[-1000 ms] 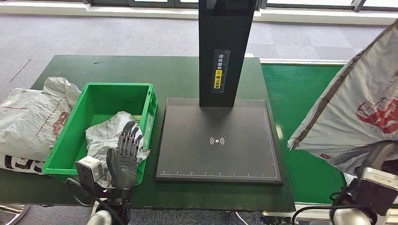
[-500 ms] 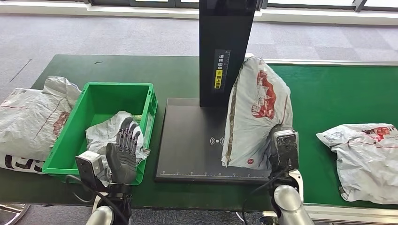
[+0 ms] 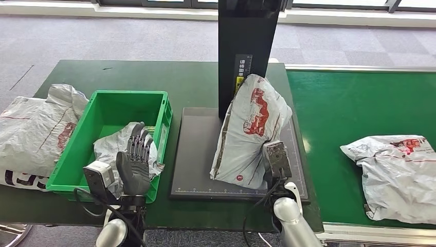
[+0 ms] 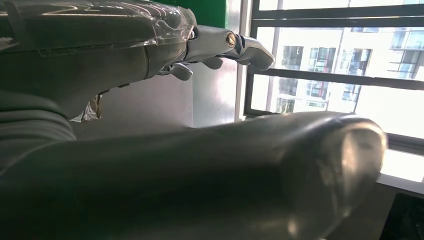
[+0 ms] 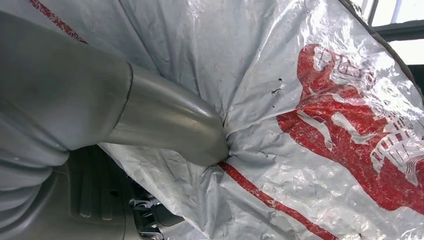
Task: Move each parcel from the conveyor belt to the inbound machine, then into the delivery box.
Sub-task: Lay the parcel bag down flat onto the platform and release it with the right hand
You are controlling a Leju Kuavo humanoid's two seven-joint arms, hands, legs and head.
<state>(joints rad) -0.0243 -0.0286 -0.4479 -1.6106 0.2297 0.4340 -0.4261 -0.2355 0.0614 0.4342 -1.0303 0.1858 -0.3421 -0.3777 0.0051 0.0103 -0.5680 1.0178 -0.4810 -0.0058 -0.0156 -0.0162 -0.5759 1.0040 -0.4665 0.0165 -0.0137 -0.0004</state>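
- Right hand (image 5: 150, 130) clamps the held parcel (image 3: 250, 131), upright over the inbound machine's scan plate (image 3: 200, 154).
- Left hand (image 3: 134, 167) idle, fingers apart.
- Advise laying it flat, label-side up, inside the plate edges.

Green table and belt, as I see them from the head camera

On the dark green table (image 3: 190, 82) I have a green bin (image 3: 160, 114), the black scanner base (image 3: 198, 154) just beside it, and a grey bag (image 3: 31, 128) at the bin's other side. The green conveyor belt (image 3: 349, 103) adjoins, carrying a grey parcel (image 3: 396, 170).
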